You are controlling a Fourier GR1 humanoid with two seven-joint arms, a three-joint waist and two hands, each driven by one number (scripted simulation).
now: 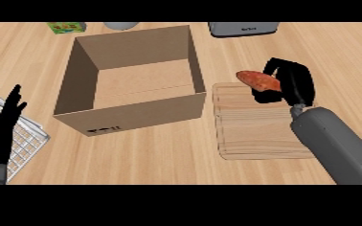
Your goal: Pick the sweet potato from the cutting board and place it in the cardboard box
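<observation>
An orange-red sweet potato [256, 80] is held in my right hand [288, 81], whose black fingers curl round its right end. It sits at the far edge of the pale wooden cutting board [254, 131], on the right side of the counter; I cannot tell whether it touches the board. The open cardboard box [134, 112] stands just left of the board, with nothing visible inside. My left hand [10, 115] rests at the left edge, fingers straight and pointing up.
A white wire rack [28, 141] lies under my left hand at the lower left. Along the far edge are a green packet [67, 27], a grey round object [121, 25] and a grey appliance [243, 29].
</observation>
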